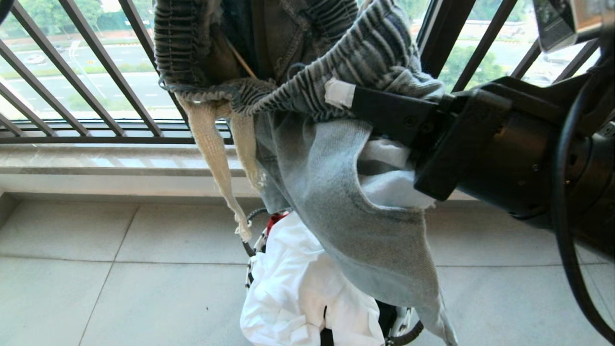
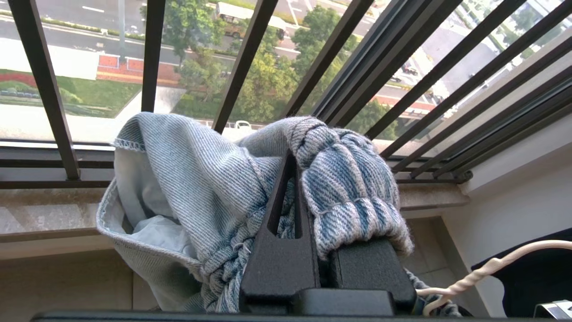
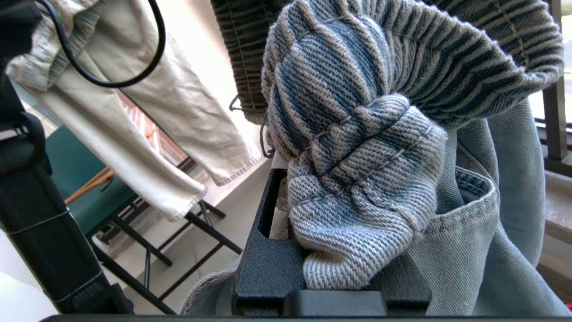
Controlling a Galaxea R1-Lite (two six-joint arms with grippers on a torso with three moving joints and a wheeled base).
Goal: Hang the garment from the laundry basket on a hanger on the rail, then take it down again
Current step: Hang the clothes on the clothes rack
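From the head view, the right hand (image 1: 343,93) is clamped on the ribbed waistband of the garment (image 1: 336,192), which hangs high before the window railing (image 1: 72,81), its drawstring (image 1: 216,163) dangling over the laundry basket (image 1: 401,327) on the floor below.

In the left wrist view, the left hand (image 2: 297,165) is pinched shut on another bunch of waistband; a pale cord shows near the picture's edge.

The right wrist view confirms a grip on thick, rolled fabric. The elastic could slip from either hand if they pull apart, dropping the shorts.
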